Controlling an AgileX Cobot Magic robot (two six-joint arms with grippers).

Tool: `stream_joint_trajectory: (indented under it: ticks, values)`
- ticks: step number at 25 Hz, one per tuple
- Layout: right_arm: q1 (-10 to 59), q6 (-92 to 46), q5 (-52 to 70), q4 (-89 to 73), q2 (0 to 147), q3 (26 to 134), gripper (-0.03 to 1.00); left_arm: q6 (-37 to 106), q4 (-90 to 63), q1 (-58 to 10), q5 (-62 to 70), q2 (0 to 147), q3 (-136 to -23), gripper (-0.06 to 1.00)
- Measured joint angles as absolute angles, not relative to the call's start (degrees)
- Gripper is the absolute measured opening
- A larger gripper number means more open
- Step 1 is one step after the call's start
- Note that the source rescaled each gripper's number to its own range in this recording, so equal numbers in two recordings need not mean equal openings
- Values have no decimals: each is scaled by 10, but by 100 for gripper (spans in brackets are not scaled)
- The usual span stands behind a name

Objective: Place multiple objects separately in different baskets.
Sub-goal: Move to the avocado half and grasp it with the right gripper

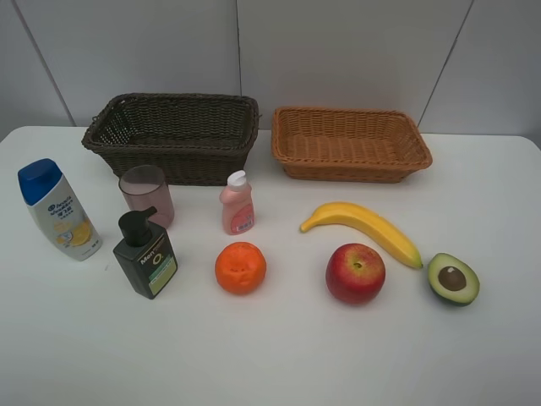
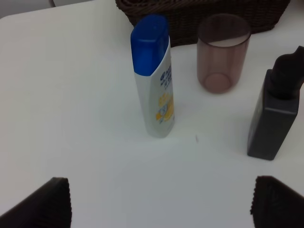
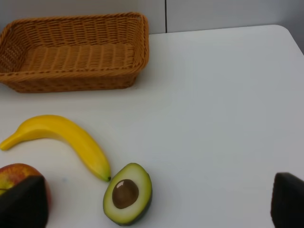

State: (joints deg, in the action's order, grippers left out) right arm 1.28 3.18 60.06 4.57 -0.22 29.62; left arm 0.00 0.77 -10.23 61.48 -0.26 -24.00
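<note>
Fruit and toiletries all sit on the white table (image 1: 279, 368), outside the two baskets at the back. The deep dark brown wicker basket (image 1: 182, 165) stands on the left, and the shallower orange-tan wicker basket (image 1: 351, 172) is just beside it on the right. In front of the dark basket, the white blue-capped shampoo bottle (image 1: 59, 216) stands upright at the far left. The pink translucent cup (image 1: 148, 196) stands near the basket's front wall, with the dark pump bottle (image 1: 145, 258) just in front of it and the small pink bottle (image 1: 237, 205) off to its right. The orange (image 1: 241, 267) lies in front of that small bottle. Further right is the red apple (image 1: 355, 273), with the yellow banana (image 1: 363, 227) lying behind it. One end of the banana is close beside the avocado half (image 1: 453, 279), which lies cut face up with its pit showing. The left gripper (image 2: 161, 204) hangs over bare table short of the shampoo bottle, its jaws spread wide and holding nothing. The right gripper (image 3: 156, 202) is likewise spread wide and holds nothing; in its wrist view the avocado half sits between its tips.
</note>
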Motion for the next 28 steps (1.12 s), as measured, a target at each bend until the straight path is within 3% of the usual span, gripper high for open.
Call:
stream_joint_trajectory:
  ticks: [28]
  values:
    - [13,32,601,46,-2,296,100,0,8,-102,615,-3,-240,100]
